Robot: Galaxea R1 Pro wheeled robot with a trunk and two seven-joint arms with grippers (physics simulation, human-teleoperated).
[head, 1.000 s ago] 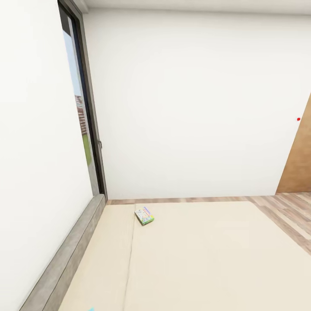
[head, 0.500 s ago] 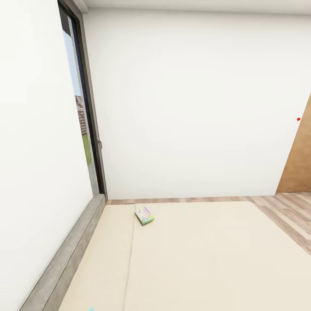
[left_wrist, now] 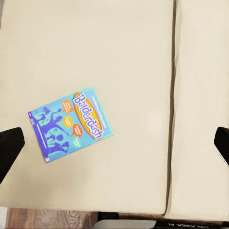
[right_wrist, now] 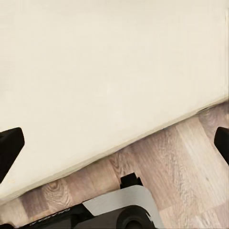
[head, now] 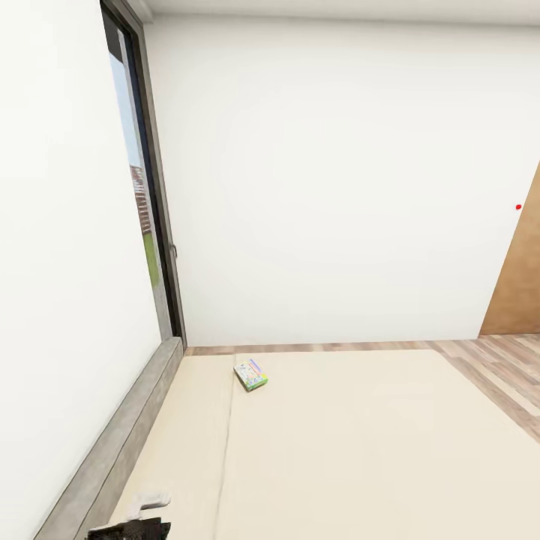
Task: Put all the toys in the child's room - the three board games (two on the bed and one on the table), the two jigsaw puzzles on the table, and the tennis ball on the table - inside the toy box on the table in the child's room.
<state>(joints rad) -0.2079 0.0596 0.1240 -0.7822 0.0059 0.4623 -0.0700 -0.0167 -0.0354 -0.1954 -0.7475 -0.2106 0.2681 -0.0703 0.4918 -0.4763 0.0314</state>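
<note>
Early stage: you've got both board games lying on the bed point(head: 360, 450), nothing gripped, toy box out of sight. Your left gripper point(left_wrist: 114, 143) hangs spread wide above the blue board game point(left_wrist: 70, 123) near the bed's edge; the right gripper point(right_wrist: 114, 143), equally wide, holds nothing. Head view adds the green-white board game point(head: 251, 374) at the bed's far end.

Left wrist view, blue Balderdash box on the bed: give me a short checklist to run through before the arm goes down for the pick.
1. Blue board game lies flat on the mattress: ok.
2. Left gripper open, fingertips at both frame edges: ok.
3. Box centred between the fingers: not ok, it sits toward one fingertip.
4. Nothing on or against the box: ok.
5. Height above the box: cannot tell.
6. Right gripper open and holding nothing, over the bed edge and wood floor: ok.
</note>
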